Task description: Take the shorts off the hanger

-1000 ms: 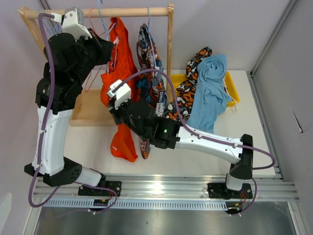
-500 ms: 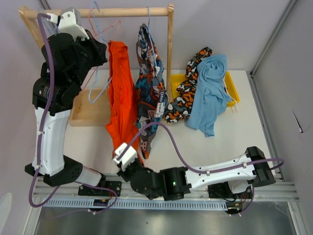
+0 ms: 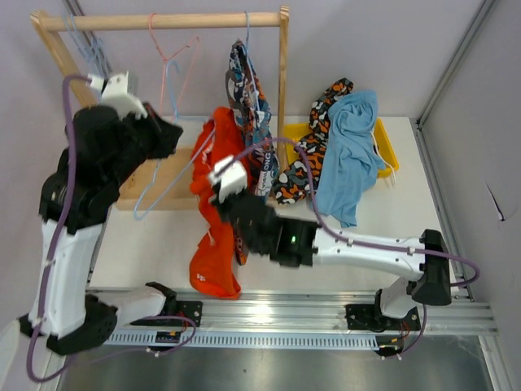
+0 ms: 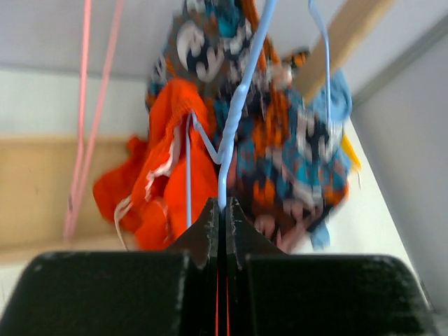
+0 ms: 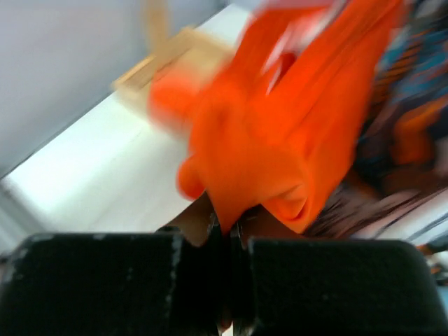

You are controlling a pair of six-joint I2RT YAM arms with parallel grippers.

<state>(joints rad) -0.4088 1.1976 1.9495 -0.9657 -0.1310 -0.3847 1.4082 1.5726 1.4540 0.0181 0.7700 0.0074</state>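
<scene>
The plain orange shorts (image 3: pixel 216 244) hang bunched from mid-table down toward the front rail. My right gripper (image 3: pixel 221 195) is shut on their fabric; in the right wrist view the orange cloth (image 5: pixel 280 140) is pinched between the jaws (image 5: pixel 228 225). My left gripper (image 3: pixel 173 135) is shut on the wire of a light blue hanger (image 3: pixel 135 216), held below the rod. In the left wrist view the hanger (image 4: pixel 234 119) rises from the shut jaws (image 4: pixel 224 204), and one arm of it runs into the top of the orange shorts (image 4: pixel 164 189). Printed shorts (image 3: pixel 248 106) hang from the rod.
The wooden rack has a rod (image 3: pixel 163 20), a right post (image 3: pixel 283 73) and a base board (image 3: pixel 155 183). A pink hanger (image 3: pixel 175 57) hangs bare on the rod. A yellow bin (image 3: pixel 387 147) at the right holds camouflage shorts (image 3: pixel 313 151) and light blue shorts (image 3: pixel 346 155).
My right gripper closed on the orange shorts, swung down to the front edge, then came back to mid-table. My left gripper lowered the blue hanger away from the rod.
</scene>
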